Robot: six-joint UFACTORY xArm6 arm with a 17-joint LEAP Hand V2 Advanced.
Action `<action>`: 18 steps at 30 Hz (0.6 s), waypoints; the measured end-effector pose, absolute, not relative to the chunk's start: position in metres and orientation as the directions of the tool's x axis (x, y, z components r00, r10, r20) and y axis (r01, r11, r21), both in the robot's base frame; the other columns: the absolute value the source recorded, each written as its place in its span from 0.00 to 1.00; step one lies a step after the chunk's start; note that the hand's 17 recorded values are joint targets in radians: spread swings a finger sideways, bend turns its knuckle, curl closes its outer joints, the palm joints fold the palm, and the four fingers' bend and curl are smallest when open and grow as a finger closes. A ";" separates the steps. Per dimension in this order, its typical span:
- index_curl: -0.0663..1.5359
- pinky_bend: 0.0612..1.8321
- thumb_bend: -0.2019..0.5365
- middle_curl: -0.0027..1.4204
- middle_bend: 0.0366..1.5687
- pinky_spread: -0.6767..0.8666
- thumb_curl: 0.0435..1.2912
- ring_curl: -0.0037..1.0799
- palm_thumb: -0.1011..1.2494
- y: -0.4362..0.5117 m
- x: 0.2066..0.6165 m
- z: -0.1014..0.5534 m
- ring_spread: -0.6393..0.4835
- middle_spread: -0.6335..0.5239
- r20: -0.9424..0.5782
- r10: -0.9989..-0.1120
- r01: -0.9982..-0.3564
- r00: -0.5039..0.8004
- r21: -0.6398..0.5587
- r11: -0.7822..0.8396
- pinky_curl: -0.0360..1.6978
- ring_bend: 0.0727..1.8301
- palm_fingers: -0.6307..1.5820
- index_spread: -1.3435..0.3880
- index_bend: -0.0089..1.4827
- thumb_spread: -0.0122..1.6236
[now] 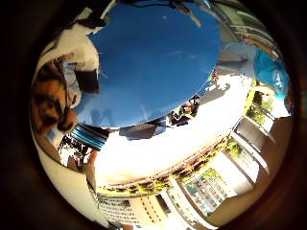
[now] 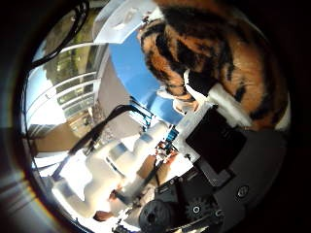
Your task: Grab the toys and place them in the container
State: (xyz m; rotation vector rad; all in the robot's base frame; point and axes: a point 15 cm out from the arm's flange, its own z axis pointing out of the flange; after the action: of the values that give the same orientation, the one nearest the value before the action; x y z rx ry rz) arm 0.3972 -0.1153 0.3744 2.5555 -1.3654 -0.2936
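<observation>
An orange and black striped plush tiger toy [image 2: 218, 53] fills much of the thumb side view, close against the palm. White and black fingers [image 2: 216, 109] of my right hand [image 2: 214, 145] curl across it and press it in. The same toy hangs beside the palm over the edge of a round blue table [image 1: 158, 62]. A white object [image 2: 121, 19] lies on the table beyond the toy; I cannot tell whether it is the container.
The blue table top lies well below the palm and looks bare in the middle. A small dark cluttered object [image 1: 184, 111] sits by its rim. Pale paved ground, railings [image 2: 73, 92] and buildings [image 1: 206, 189] surround it.
</observation>
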 end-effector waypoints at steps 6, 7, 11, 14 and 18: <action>0.30 0.89 0.26 0.76 0.77 0.52 0.57 0.85 0.83 -0.044 0.380 0.444 0.44 0.33 -0.106 -0.793 -0.772 0.601 0.180 -0.609 0.45 0.77 0.66 0.16 0.48 0.69; 0.31 0.89 0.26 0.77 0.78 0.52 0.58 0.85 0.83 -0.032 0.377 0.455 0.44 0.33 -0.096 -0.790 -0.776 0.606 0.146 -0.613 0.45 0.77 0.66 0.15 0.49 0.69; 0.35 0.90 0.26 0.78 0.79 0.51 0.59 0.85 0.83 0.031 0.376 0.472 0.43 0.33 -0.117 -0.771 -0.773 0.626 0.045 -0.633 0.47 0.79 0.65 0.14 0.49 0.69; 0.39 0.91 0.26 0.78 0.80 0.51 0.61 0.86 0.83 0.075 0.390 0.483 0.43 0.33 -0.142 -0.760 -0.773 0.634 -0.073 -0.630 0.48 0.80 0.64 0.13 0.49 0.68; 0.44 0.91 0.26 0.78 0.82 0.51 0.63 0.86 0.83 0.130 0.422 0.506 0.43 0.34 -0.161 -0.758 -0.767 0.632 -0.270 -0.582 0.49 0.81 0.63 0.12 0.49 0.68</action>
State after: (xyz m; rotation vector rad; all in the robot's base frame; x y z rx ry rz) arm 0.4220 0.1296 0.5057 3.1157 -1.5032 -0.0491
